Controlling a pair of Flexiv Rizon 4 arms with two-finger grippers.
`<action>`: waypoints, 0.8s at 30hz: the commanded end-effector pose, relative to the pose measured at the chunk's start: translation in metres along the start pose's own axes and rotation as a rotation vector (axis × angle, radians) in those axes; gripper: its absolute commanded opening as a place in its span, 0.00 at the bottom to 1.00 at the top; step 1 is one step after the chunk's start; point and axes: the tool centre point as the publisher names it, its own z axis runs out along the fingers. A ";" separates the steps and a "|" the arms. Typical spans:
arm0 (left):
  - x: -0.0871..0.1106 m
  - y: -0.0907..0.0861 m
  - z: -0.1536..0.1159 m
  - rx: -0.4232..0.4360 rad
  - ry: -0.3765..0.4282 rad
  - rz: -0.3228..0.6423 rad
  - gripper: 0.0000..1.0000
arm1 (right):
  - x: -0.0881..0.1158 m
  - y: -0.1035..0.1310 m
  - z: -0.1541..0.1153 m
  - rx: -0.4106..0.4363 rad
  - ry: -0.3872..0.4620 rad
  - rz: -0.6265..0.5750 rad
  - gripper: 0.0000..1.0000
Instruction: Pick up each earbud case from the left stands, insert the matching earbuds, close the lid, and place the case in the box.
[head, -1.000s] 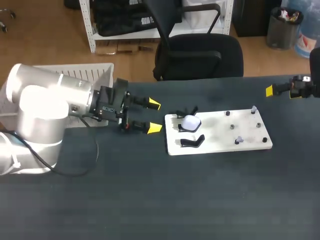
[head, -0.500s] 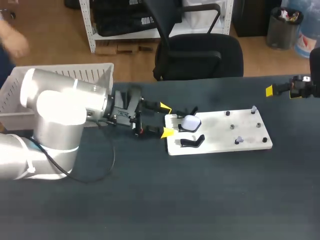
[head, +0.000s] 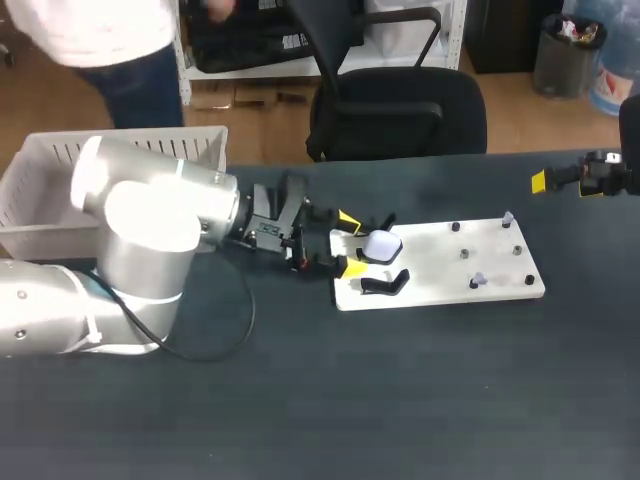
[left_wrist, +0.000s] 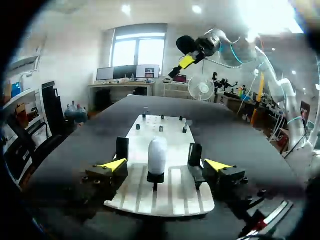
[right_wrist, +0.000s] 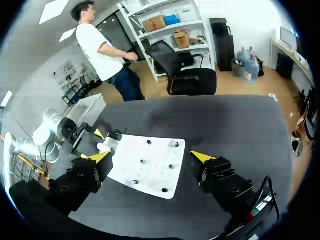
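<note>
Dark table (head: 300, 400), white rounded earbud case (head: 381, 245), upright

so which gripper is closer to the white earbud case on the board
Left. The left gripper has the earbud case between its open fingers, not touching it; the right gripper is far off past the board's other end.

left arm (head: 150, 220): bulky silver-grey rounded links; black cable (head: 252, 303) looping behind the left gripper (head: 349, 243). left gripper and right gripper (right_wrist: 150, 157): black blocky bodies, yellow wedge tips, small red mark behind each.
</note>
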 end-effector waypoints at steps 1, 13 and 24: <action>-0.003 0.006 0.009 -0.003 0.011 -0.002 1.00 | 0.000 0.000 0.000 0.001 0.000 0.000 1.00; -0.005 0.007 0.021 -0.026 0.036 -0.004 0.90 | 0.000 0.000 0.000 0.001 0.000 0.000 1.00; 0.000 0.008 0.031 -0.018 0.041 -0.015 0.78 | 0.000 0.000 0.000 0.001 0.000 0.000 1.00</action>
